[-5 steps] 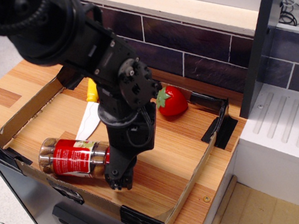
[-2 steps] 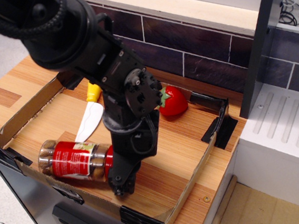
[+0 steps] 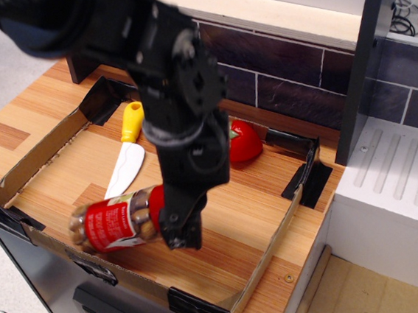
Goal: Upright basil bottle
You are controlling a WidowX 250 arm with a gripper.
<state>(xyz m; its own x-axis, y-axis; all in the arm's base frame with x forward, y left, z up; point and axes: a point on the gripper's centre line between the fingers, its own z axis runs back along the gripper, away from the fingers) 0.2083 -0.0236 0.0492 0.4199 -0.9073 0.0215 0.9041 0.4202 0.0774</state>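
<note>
Basil bottle [image 3: 117, 221] tilted, red-labelled, brownish contents, cap end pinched by gripper [image 3: 177, 230]

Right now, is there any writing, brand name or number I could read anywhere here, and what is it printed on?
Nothing here can be read.
Basil bottle: its red and white label carries print, but it is too small and blurred to make out.
Knife, strawberry, cardboard tray and gripper: no words, numbers or signs show on them.
</note>
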